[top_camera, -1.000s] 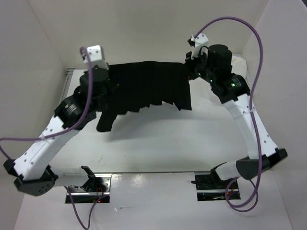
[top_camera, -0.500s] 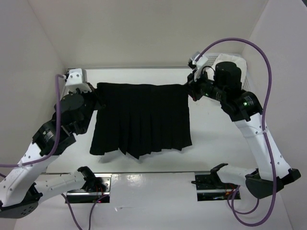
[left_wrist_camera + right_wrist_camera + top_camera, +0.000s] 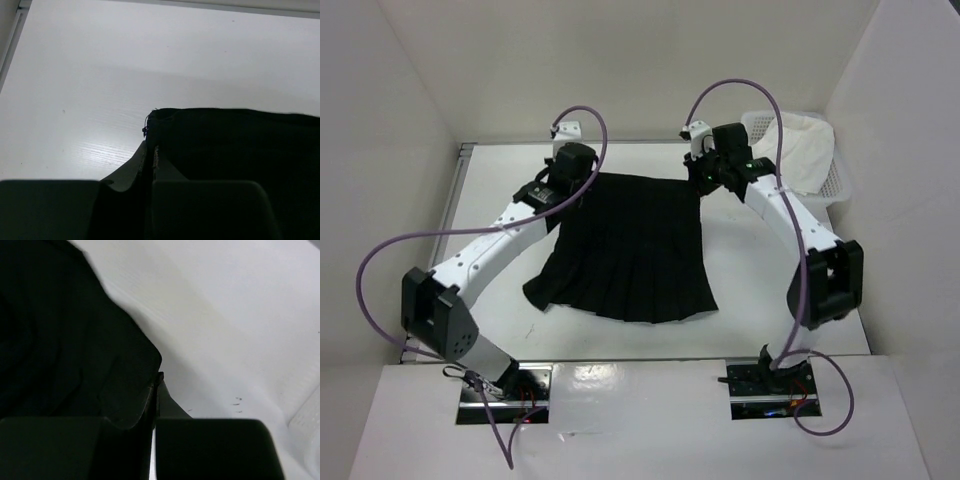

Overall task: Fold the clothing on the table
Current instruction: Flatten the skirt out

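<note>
The clothing, a black pleated skirt [image 3: 630, 250], hangs from both grippers over the white table [image 3: 770, 290], its narrow waistband at the far side and its wide hem toward the arms' bases. My left gripper [image 3: 582, 180] is shut on the waistband's left corner. My right gripper [image 3: 701, 176] is shut on the right corner. In the left wrist view, my left gripper [image 3: 150, 146] pinches the skirt [image 3: 235, 145] at its corner. In the right wrist view, my right gripper [image 3: 156, 384] pinches the skirt [image 3: 60, 330] at its edge.
A white mesh basket [image 3: 840, 172] holding a white cloth [image 3: 802, 150] stands at the back right, close to my right arm. A grey rail [image 3: 465, 165] runs along the table's left edge. White walls enclose the far side and both flanks.
Both arms have moved lower, carrying the waistband with them. The skirt hung stretched between the grippers before; now its hem rests on the table, fanned out.
</note>
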Controlling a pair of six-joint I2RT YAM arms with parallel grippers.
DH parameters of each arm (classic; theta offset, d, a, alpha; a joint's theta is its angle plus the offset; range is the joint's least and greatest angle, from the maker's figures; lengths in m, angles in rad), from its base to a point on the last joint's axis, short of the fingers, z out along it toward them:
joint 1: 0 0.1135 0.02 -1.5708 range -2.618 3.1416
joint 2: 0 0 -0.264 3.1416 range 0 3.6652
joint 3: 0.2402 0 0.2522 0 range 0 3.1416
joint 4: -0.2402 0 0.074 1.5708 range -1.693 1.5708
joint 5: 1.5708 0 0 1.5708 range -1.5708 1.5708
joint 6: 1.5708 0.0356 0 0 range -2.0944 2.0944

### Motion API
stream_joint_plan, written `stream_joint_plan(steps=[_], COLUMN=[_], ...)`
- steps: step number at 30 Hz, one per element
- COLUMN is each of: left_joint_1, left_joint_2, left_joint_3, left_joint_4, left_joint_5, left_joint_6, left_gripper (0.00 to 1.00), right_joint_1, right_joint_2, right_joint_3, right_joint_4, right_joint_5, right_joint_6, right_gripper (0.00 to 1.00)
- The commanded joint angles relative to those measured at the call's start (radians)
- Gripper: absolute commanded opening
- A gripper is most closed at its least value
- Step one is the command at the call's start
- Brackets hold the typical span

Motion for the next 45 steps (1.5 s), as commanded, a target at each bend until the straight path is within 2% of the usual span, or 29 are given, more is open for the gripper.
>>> stream_joint_plan(steps=[1, 3, 9, 13, 19, 20, 22, 23, 24, 26, 27, 28, 29, 30, 31, 32, 33, 34, 35, 36, 38, 39, 40, 42, 45], left_joint_1=[0.08, 0.132, 0.206, 0.227, 0.27, 0.27, 0.284, 0.301, 0.31, 0.324, 0.336, 0.345, 0.346, 0.346, 0.356, 0.356, 0.365, 0.365, 0.365, 0.346, 0.307, 0.266, 0.251, 0.237, 0.2], left_joint_2=[0.067, 0.104, 0.262, 0.386, 0.566, 0.584, 0.637, 0.655, 0.696, 0.744, 0.803, 0.878, 0.926, 0.978, 1.041, 1.184, 1.127, 1.088, 1.07, 1.085, 1.161, 1.161, 1.19, 1.201, 1.201], left_joint_3=[0.056, 0.079, 0.179, 0.319, 0.614, 0.639, 0.704, 0.731, 0.76, 0.885, 0.942, 1.09, 1.091, 1.299, 1.449, 1.636, 1.685, 1.501, 1.487, 1.513, 1.681, 1.644, 1.683, 1.717, 1.728], left_joint_4=[0.116, 0.129, 0.13, 0.095, -0.01, -0.01, -0.03, -0.041, -0.05, -0.092, -0.116, -0.18, -0.22, -0.272, -0.336, -0.484, -0.443, -0.426, -0.455, -0.491, -0.624, -0.625, -0.703, -0.752, -0.823], left_joint_5=[0.073, 0.13, 0.18, 0.19, 0.22, 0.22, 0.24, 0.253, 0.262, 0.262, 0.262, 0.262, 0.244, 0.234, 0.234, 0.263, 0.282, 0.299, 0.331, 0.331, 0.268, 0.197, 0.196, 0.216, 0.23], left_joint_6=[-0.007, -0.016, -0.017, 0.017, 0.056, 0.066, 0.066, 0.066, 0.075, 0.075, 0.086, 0.086, 0.086, 0.098, 0.098, 0.098, 0.088, 0.076, 0.065, 0.056, 0.071, 0.071, 0.071, 0.043, -0.003], left_gripper=[0.0, 0.0, 0.0, 0.0, 0.0, 0.01, 0.21, 0.27, 0.48, 0.66, 0.8, 0.87, 0.92, 0.97, 1.0, 1.0, 1.0, 1.0, 1.0, 1.0, 1.0, 1.0, 1.0, 0.96, 0.85], right_joint_1=[-0.054, -0.064, -0.099, -0.099, -0.108, -0.108, -0.108, -0.108, -0.108, -0.117, -0.117, -0.126, -0.139, -0.139, -0.149, -0.15, -0.159, -0.159, -0.159, -0.15, -0.136, -0.116, -0.104, -0.081, -0.052], right_joint_2=[0.079, 0.121, 0.282, 0.366, 0.504, 0.536, 0.564, 0.598, 0.613, 0.647, 0.676, 0.688, 0.698, 0.707, 0.707, 0.707, 0.684, 0.663, 0.64, 0.586, 0.528, 0.498, 0.44, 0.382, 0.276], right_joint_3=[0.066, 0.1, 0.192, 0.244, 0.391, 0.405, 0.428, 0.454, 0.468, 0.522, 0.555, 0.575, 0.594, 0.609, 0.622, 0.622, 0.622, 0.596, 0.573, 0.526, 0.475, 0.45, 0.397, 0.343, 0.21], right_joint_4=[0.133, 0.156, 0.19, 0.212, 0.19, 0.19, 0.19, 0.19, 0.19, 0.177, 0.177, 0.154, 0.154, 0.139, 0.139, 0.128, 0.128, 0.128, 0.128, 0.128, 0.119, 0.108, 0.108, 0.108, 0.108], right_joint_5=[0.022, 0.034, 0.043, 0.068, 0.077, 0.089, 0.109, 0.138, 0.155, 0.18, 0.189, 0.189, 0.189, 0.198, 0.198, 0.198, 0.198, 0.186, 0.169, 0.136, 0.114, 0.114, 0.114, 0.125, 0.11], right_joint_6=[-0.022, -0.031, -0.031, -0.031, -0.031, -0.031, -0.031, -0.031, -0.019, -0.005, 0.004, 0.027, 0.042, 0.055, 0.068, 0.09, 0.09, 0.102, 0.102, 0.102, 0.102, 0.111, 0.112, 0.112, 0.112], right_gripper=[0.0, 0.0, 0.0, 0.0, 0.0, 0.0, 0.0, 0.08, 0.15, 0.3, 0.46, 0.59, 0.59, 0.68, 0.73, 0.76, 0.8, 0.81, 0.83, 0.84, 0.86, 0.88, 0.89, 0.89, 0.89])
